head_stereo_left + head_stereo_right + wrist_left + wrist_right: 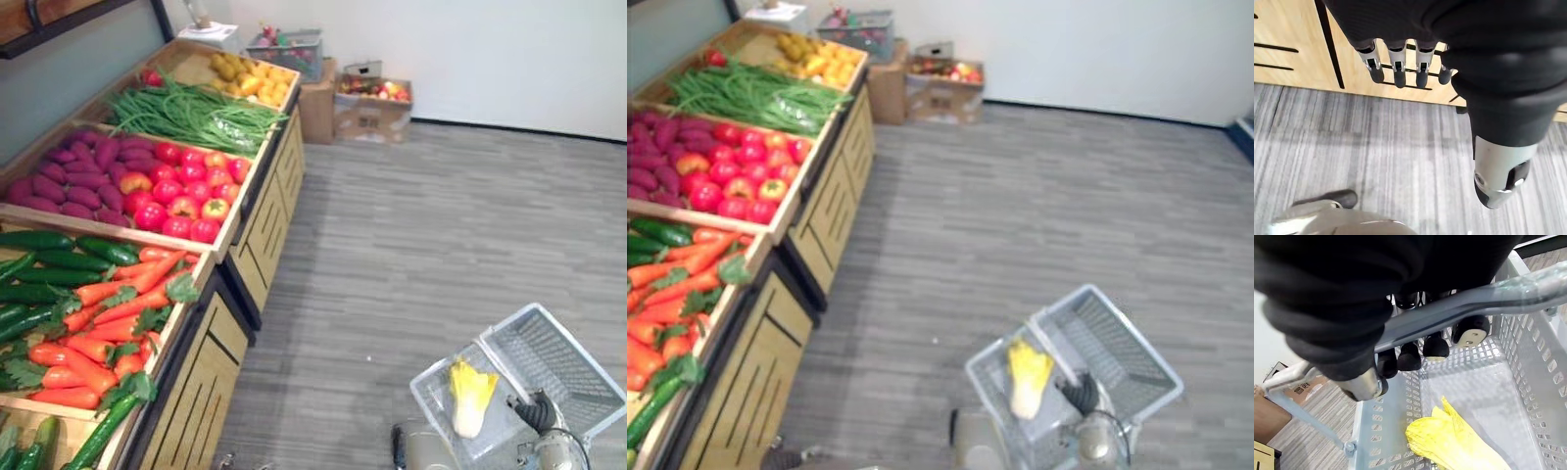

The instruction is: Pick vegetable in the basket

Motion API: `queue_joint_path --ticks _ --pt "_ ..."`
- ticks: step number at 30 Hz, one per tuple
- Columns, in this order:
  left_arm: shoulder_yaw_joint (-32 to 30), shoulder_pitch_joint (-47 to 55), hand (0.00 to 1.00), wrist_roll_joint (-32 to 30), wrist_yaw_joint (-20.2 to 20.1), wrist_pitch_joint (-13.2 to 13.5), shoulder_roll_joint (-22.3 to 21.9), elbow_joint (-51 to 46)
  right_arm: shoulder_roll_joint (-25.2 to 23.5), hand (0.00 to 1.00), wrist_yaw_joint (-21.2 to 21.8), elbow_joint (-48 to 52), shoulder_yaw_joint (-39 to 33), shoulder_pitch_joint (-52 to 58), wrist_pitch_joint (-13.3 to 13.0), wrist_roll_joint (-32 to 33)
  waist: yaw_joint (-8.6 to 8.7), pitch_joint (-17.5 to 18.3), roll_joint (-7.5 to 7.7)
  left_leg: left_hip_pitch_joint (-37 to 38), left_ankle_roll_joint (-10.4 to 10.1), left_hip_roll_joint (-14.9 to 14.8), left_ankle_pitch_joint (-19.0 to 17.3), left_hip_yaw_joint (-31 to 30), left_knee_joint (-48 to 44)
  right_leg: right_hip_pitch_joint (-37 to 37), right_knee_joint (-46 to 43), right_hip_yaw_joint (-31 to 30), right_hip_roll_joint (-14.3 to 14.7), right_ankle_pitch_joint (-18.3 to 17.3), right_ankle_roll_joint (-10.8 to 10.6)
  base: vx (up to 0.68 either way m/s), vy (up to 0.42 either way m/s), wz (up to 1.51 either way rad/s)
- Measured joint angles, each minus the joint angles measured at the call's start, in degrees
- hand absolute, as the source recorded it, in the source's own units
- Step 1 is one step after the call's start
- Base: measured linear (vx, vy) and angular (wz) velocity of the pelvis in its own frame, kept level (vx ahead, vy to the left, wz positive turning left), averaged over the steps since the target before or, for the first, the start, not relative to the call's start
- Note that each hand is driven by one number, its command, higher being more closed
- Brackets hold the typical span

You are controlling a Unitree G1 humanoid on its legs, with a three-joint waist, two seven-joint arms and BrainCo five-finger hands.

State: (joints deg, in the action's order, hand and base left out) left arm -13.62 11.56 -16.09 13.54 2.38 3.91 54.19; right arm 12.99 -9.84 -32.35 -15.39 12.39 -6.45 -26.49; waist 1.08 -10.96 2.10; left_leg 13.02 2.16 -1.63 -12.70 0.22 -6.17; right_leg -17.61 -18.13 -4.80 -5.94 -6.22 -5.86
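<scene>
A pale grey mesh basket (558, 367) hangs at the lower right, over the grey floor. Inside it lies a yellow leafy cabbage (469, 394), also seen as the cabbage (1454, 440) in the right wrist view. My right hand (1415, 352) is curled round the basket's handle (1488, 296), carrying it. My left hand (1400, 63) hangs beside the wooden stand front with straight fingers, holding nothing. The stand's crates hold carrots (108, 323), cucumbers (49, 264), tomatoes (181, 196), purple sweet potatoes (69, 176) and green beans (196, 113).
The wooden produce stand (245, 245) runs along the left side. Cardboard boxes of fruit (372, 103) and another basket (289, 49) stand by the far white wall. Grey floor (421, 225) stretches to the right of the stand.
</scene>
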Motion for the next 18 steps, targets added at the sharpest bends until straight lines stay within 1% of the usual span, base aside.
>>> queue_joint_path --ticks 1,2,3,4,5,6,7,8,9,10,11,12,13,14,15,16,17,18 --pt "-1.15 0.14 0.00 0.00 0.06 0.00 -0.36 -0.03 -0.70 1.00 -0.02 0.14 -0.11 0.60 0.25 0.05 -0.22 0.46 0.79 0.25 -1.65 -0.53 -2.61 -1.95 -0.84 0.34 5.03 -2.80 -0.53 1.81 -0.25 0.41 -0.358 0.82" --pt "-2.49 0.21 0.00 -0.01 0.05 0.02 -0.26 -0.12 -1.25 1.00 0.00 0.40 -0.08 1.33 0.38 0.03 -0.22 0.62 1.60 0.37 -3.52 -0.85 -5.48 -3.30 -1.92 1.35 7.21 -4.73 -1.18 1.73 -0.47 0.48 -0.541 0.90" --pt "-3.96 -0.30 0.00 0.04 0.05 -0.06 -0.60 0.18 -1.39 1.00 0.08 0.41 -0.41 1.70 1.06 0.02 -0.35 0.12 0.91 0.98 -5.47 -2.48 -8.78 -5.71 -3.42 1.61 4.52 -4.19 -0.36 7.01 -4.60 0.37 -0.483 0.85" --pt "-4.33 -0.54 0.00 0.01 -0.02 -0.06 -1.24 0.23 -1.38 1.00 0.16 0.42 -0.53 1.82 1.29 0.00 -0.37 0.03 0.15 0.99 -5.93 -3.63 -9.14 -6.65 -4.21 1.56 2.25 -3.17 0.42 6.64 -4.44 0.42 -0.551 0.92" --pt "-4.58 -0.57 0.00 0.08 0.02 0.21 -2.48 0.11 -0.99 1.00 0.16 0.50 -0.55 2.43 1.87 -0.02 -1.12 0.85 -1.47 0.45 -6.12 -5.01 -8.45 -8.65 -5.04 0.96 -1.23 -0.93 1.33 3.79 -2.86 0.25 -0.330 0.81" --pt "-4.64 -0.61 0.00 0.08 0.04 0.31 -3.01 -0.03 -0.71 1.00 0.18 0.54 -0.36 2.30 2.49 -0.07 -1.64 1.33 -2.20 -0.50 -7.01 -5.72 -7.44 -9.99 -6.15 0.56 -3.42 0.94 1.17 1.96 -1.88 0.30 -0.393 0.96" --pt "-4.78 -0.59 0.00 0.08 0.15 0.30 -3.44 -0.04 -0.23 1.00 0.24 0.54 0.13 2.33 2.63 -0.07 -1.67 1.78 -2.92 -1.90 -7.51 -6.37 -6.44 -11.94 -7.06 0.45 -4.89 3.46 0.68 1.16 -1.19 0.26 -0.377 1.19" --pt "-4.81 -0.57 0.00 0.17 0.52 0.30 -3.79 0.05 0.27 1.00 0.30 0.59 0.85 2.22 2.62 -0.07 -1.63 2.13 -3.32 -4.21 -7.84 -7.19 -5.04 -14.19 -8.10 0.40 -6.25 6.76 0.08 -0.09 -0.05 0.23 -0.365 1.27" --pt "-4.81 -0.57 0.00 0.18 0.87 0.30 -3.83 0.14 0.57 1.00 0.33 0.66 1.47 2.12 2.62 -0.07 -1.68 2.40 -3.56 -5.85 -7.87 -7.52 -4.46 -15.71 -8.95 0.44 -6.55 8.71 -0.35 -0.56 0.50 0.20 -0.332 1.57" --pt "-4.80 -0.59 0.00 0.20 1.51 0.29 -3.94 0.09 1.10 1.00 0.34 0.65 2.94 1.31 2.62 -0.06 -1.72 2.83 -3.99 -9.54 -7.77 -8.30 -3.02 -18.55 -10.89 0.81 -5.93 12.88 -0.89 -1.00 1.30 0.16 -0.298 1.72" --pt "-4.70 -0.65 0.00 0.33 1.76 0.27 -3.92 0.01 1.39 1.00 0.34 0.64 3.96 0.14 2.61 -0.05 -1.82 3.07 -4.28 -13.34 -7.89 -8.85 -0.53 -19.34 -12.48 1.58 -5.28 17.29 -1.95 -1.19 1.91 0.14 -0.293 1.84" --pt "-4.60 -0.73 0.00 0.38 1.81 0.27 -3.91 0.01 1.67 1.00 0.34 0.64 4.49 -0.13 2.61 -0.05 -1.82 2.95 -3.99 -14.83 -8.04 -9.31 1.05 -19.01 -12.70 2.46 -4.63 19.60 -2.59 -1.22 2.41 0.13 -0.313 2.12" --pt "-4.15 -0.75 0.00 1.30 1.83 0.28 -3.68 0.07 1.79 1.00 0.41 0.58 4.70 -0.41 2.57 0.00 -1.90 2.84 -3.81 -16.66 -7.90 -10.48 4.81 -15.10 -11.97 5.22 -3.31 24.03 -3.86 -1.14 3.17 0.08 -0.288 2.40" --pt "-3.60 -0.63 0.00 1.86 1.84 0.16 -3.20 0.23 1.78 1.00 0.32 0.47 4.61 -0.52 2.48 0.14 -2.10 2.75 -3.30 -16.96 -7.29 -12.16 9.72 -6.87 -8.74 8.55 -1.94 28.12 -4.94 -0.85 3.74 0.06 -0.245 2.49" --pt "-2.93 -0.51 0.00 1.89 1.82 0.14 -2.58 0.20 1.64 1.00 0.22 0.37 4.48 -0.56 2.41 0.29 -2.01 2.66 -2.35 -16.64 -6.59 -12.55 11.31 -2.28 -7.65 9.91 -0.64 29.60 -5.56 -0.71 3.96 0.00 -0.131 2.44" --pt "-0.91 -0.53 0.00 1.91 1.82 0.08 -1.52 0.00 2.08 1.00 0.06 -0.06 4.24 -1.24 1.95 0.50 -2.12 2.53 -2.33 -17.13 -5.49 -13.93 11.55 8.90 -8.20 12.74 2.10 32.29 -5.89 -0.68 3.99 -0.03 -0.051 2.03" --pt "0.54 -0.10 0.00 1.90 1.81 -0.04 -1.53 0.00 2.72 1.00 0.05 -0.22 3.97 -3.19 1.85 0.49 -2.69 2.38 -2.94 -16.85 -6.17 -13.95 10.84 16.94 -7.63 14.37 3.86 35.04 -5.80 -0.67 3.95 -0.05 -0.024 1.77" --pt "0.74 0.03 0.00 1.90 1.84 -0.07 -1.62 0.01 2.78 1.00 0.04 -0.23 3.95 -4.06 1.65 0.49 -2.91 2.35 -3.13 -16.78 -6.41 -13.69 10.53 19.42 -7.03 14.84 4.55 36.43 -5.83 -0.60 3.79 -0.06 0.011 1.29"
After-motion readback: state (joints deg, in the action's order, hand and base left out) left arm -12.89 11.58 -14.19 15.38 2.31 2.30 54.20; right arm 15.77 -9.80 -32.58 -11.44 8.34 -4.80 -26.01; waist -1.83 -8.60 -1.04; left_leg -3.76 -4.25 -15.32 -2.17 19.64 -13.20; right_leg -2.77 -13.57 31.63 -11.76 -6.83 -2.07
